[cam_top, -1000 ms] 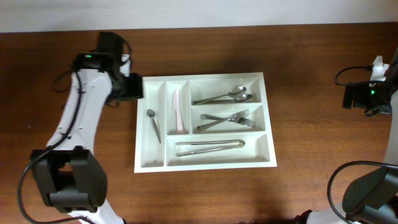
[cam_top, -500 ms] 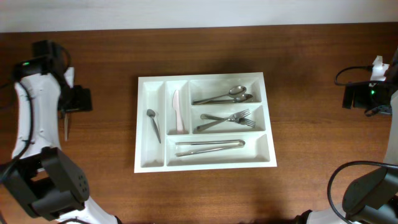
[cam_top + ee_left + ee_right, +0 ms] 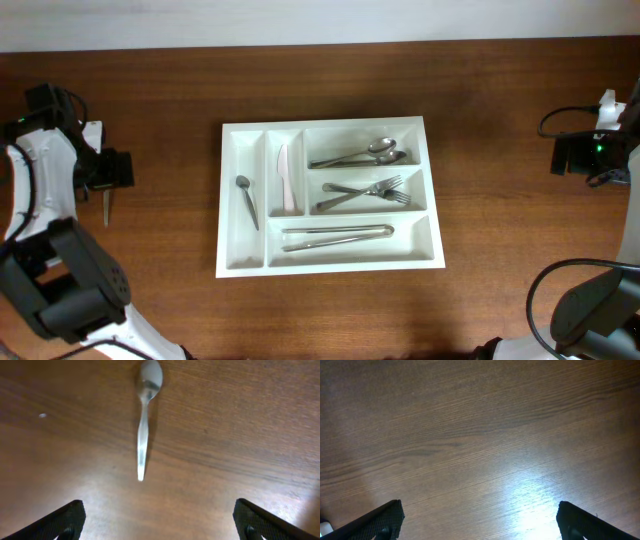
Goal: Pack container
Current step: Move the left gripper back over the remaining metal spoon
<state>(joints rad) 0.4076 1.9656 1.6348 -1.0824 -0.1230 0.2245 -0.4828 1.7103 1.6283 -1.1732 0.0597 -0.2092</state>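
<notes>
Dark brown wooden table [image 3: 500, 280] carried everything. Over it the left pincer [image 3: 160, 522] stood wide open and empty, hovering above a small silver metal teaspoon [image 3: 144, 420] without touching it. The right pincer [image 3: 480, 522] gaped equally wide over bare wood. Both wrist views cut the fingers off at the lower edge. The large white rectangular plastic cutlery tray [image 3: 240, 255] sat mid-table, well apart from both pincers, with cutlery in all five compartments.

White plastic compartmented cutlery tray [image 3: 245, 250]: centre of brown wooden table [image 3: 500, 200]. Steel teaspoon [image 3: 143, 435]: on table, well left.
</notes>
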